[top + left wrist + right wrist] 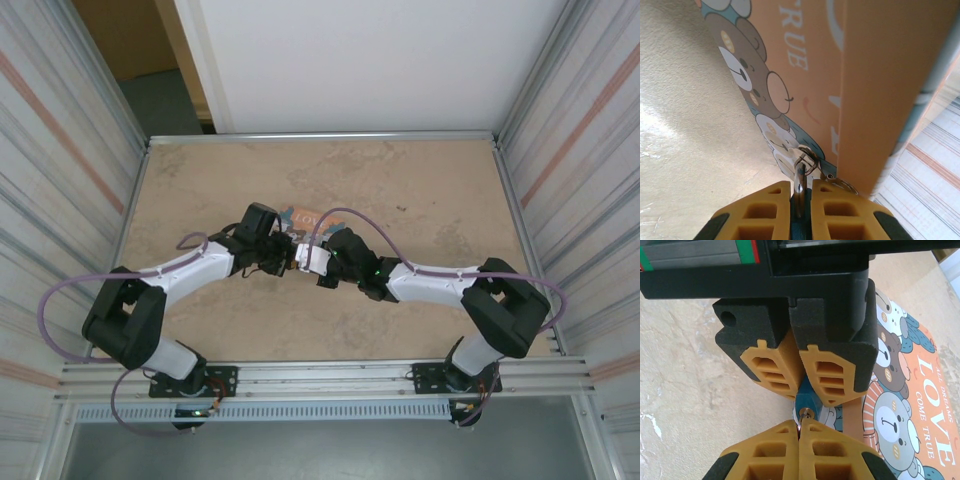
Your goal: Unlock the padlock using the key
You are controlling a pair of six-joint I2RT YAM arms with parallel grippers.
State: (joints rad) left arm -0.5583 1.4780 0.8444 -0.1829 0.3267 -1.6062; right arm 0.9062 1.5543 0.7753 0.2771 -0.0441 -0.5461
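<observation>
Where the two arms meet over the middle of the worktop (420, 190), the left claw (272, 256) and the right claw (322, 262) point at each other, tip to tip. On the far side of them lies an orange box (300, 217) with bears painted on it and the word LOVE.

Seen from the right wrist, the left claw hangs down from the top. Its yellow pads (771, 369) are squeezed on a small blue padlock (805, 401), one pad on each side. So the padlock is in the left claw, right between the two claws and close to the box. The end with the little brass keyhole (807, 413) faces the right claw.

The right claw's own pads (835, 452) are pressed tight together. Their tips sit right at the keyhole, touching it or almost touching it. I cannot tell if a key is pinched between them, because the tips hide that spot.

Seen from the left wrist, the left claw's two pads are close together, with blue showing between them. A shiny metal piece (800, 182) stands up in the thin gap. Just past the tips there is a small metal ring (842, 184), right beside the box. The box is very near here, and a brown bear (752, 85) is painted on its side.
</observation>
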